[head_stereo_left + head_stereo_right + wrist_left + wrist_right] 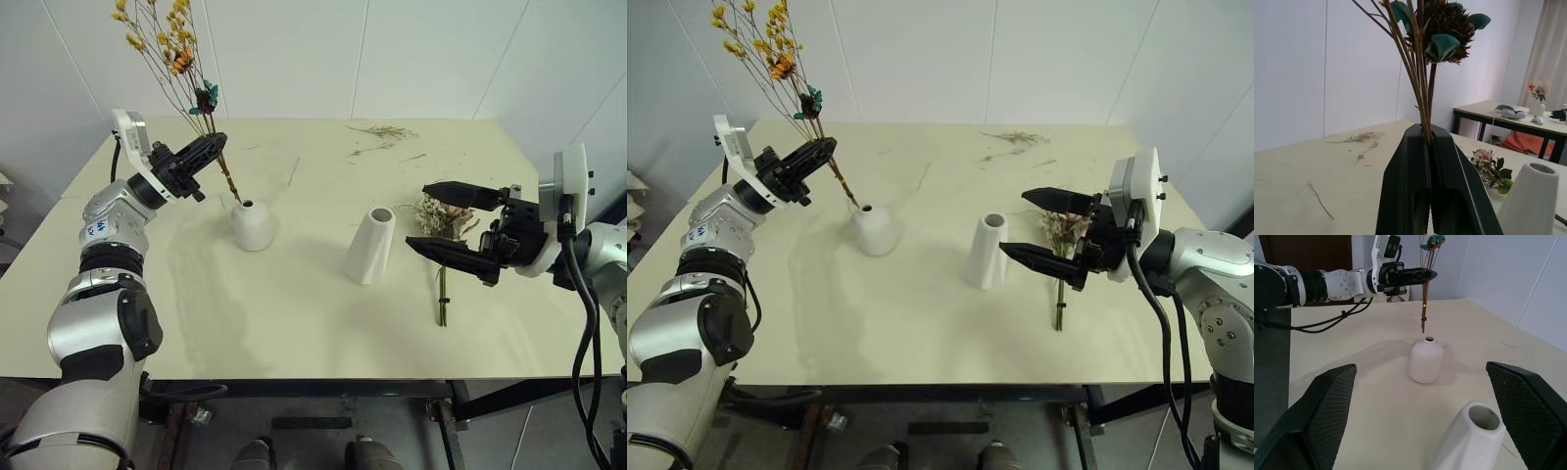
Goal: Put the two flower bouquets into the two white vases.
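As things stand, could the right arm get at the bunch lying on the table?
Probably yes. The right gripper hovers open just above the pale bunch, with bare table around it; the tall vase stands clear to one side.

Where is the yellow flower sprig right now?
The sprig is up in the left gripper, its stem tips just above the round vase.

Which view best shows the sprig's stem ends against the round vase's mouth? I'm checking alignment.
The right wrist view: stem ends hang just above the round vase. Head views show them from above; the left wrist view doesn't help.
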